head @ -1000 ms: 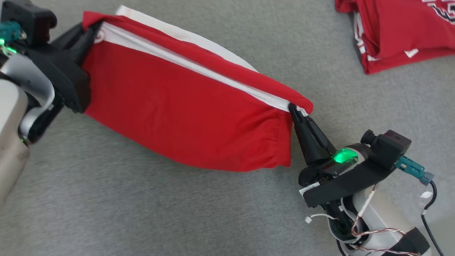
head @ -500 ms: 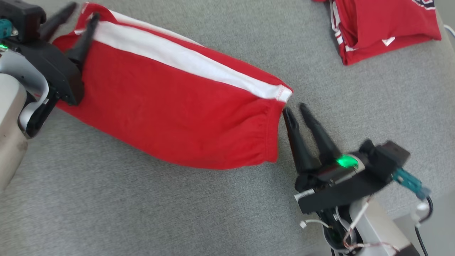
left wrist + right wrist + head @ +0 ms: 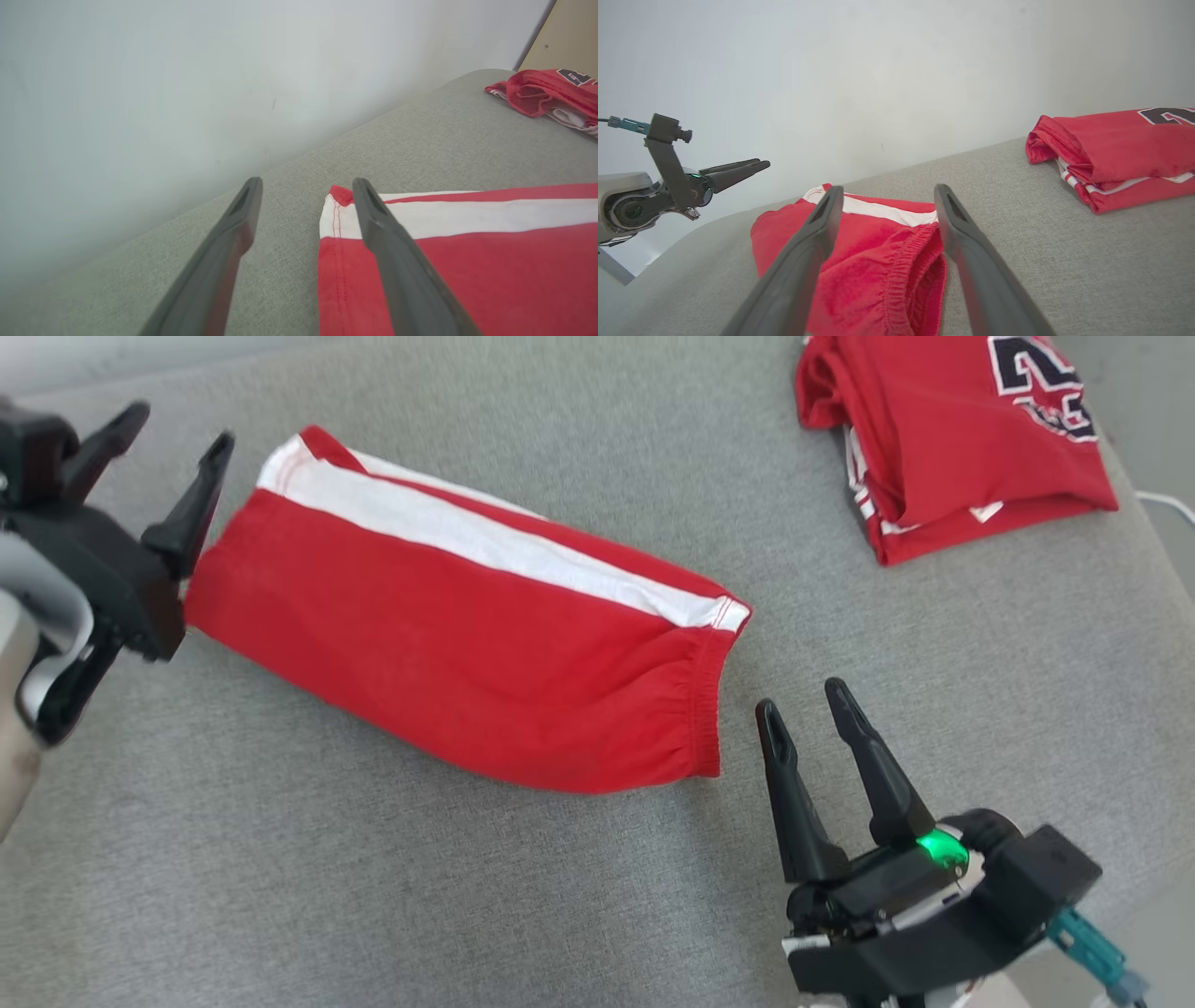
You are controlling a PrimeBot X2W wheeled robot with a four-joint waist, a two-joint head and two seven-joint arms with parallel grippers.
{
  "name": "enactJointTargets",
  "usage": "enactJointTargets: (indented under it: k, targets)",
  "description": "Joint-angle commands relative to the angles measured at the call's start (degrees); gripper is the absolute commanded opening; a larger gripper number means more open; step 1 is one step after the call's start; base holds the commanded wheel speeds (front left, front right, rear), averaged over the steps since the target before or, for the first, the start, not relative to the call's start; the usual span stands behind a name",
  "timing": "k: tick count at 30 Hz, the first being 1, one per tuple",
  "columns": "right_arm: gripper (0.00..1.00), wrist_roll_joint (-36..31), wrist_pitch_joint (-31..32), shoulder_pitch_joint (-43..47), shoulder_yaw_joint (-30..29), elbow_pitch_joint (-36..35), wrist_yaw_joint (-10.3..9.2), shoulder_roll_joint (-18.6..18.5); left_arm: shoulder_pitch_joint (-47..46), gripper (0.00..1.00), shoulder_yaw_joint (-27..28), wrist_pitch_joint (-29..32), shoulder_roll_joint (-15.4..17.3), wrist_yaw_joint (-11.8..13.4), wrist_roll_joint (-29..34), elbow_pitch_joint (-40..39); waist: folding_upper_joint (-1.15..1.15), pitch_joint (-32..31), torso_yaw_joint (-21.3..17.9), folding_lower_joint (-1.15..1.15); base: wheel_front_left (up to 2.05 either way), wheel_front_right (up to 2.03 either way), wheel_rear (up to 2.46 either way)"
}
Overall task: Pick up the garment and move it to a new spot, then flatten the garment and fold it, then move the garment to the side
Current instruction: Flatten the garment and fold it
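The garment point(image 3: 467, 653) is a pair of red shorts with a white side stripe, lying folded in half on the grey cushion point(image 3: 373, 896). Its hem end points left and its elastic waistband point(image 3: 705, 700) points right. My left gripper point(image 3: 177, 429) hovers open just off the hem end, empty; in the left wrist view its fingers point(image 3: 383, 233) straddle the hem corner point(image 3: 334, 210) from above. My right gripper point(image 3: 803, 700) stands open and empty a short way right of the waistband, which shows between its fingers in the right wrist view as the garment point(image 3: 878, 261).
A folded red jersey point(image 3: 952, 439) with dark numbers lies at the cushion's back right, also seen as the jersey point(image 3: 1115, 154). A pale wall point(image 3: 140, 93) runs behind the cushion. The cushion's right edge falls off near a white cable point(image 3: 1167, 504). Bare cushion lies in front of the shorts.
Both grippers have opened and let go of the shorts, which dropped flat onto the cushion. Both arms have drawn back from the cloth. The head camera has also shifted.
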Motion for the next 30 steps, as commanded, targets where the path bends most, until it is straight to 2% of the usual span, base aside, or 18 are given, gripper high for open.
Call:
enactJointTargets:
  k: [1,7,18,30]
  targets:
    - [1.0,-1.2,-0.2,0.9,0.0,-0.5,0.02,0.3,0.9,1.0,-0.5,0.0,0.6,0.1,-0.5,-0.2,0.0,-1.3,0.1,0.01,0.0,0.0,0.0]
    - [1.0,-5.1,-0.7,3.6,0.3,-1.9,0.02,1.3,1.7,1.0,-4.1,3.7,2.6,0.1,-4.0,-2.4,0.0,-1.9,0.0,0.01,0.0,0.0,0.0]
    - [1.0,-6.0,-1.1,2.1,2.1,-0.8,0.02,1.8,2.1,1.0,-9.7,14.8,5.4,0.1,-9.4,-5.2,0.0,0.2,-1.8,0.01,0.0,0.0,0.0]
    - [1.0,-4.3,-1.2,1.2,2.1,-0.6,0.02,1.9,2.9,1.0,-11.8,24.7,5.7,0.1,-9.5,-3.8,0.0,1.6,-3.1,0.01,0.0,0.0,0.0]
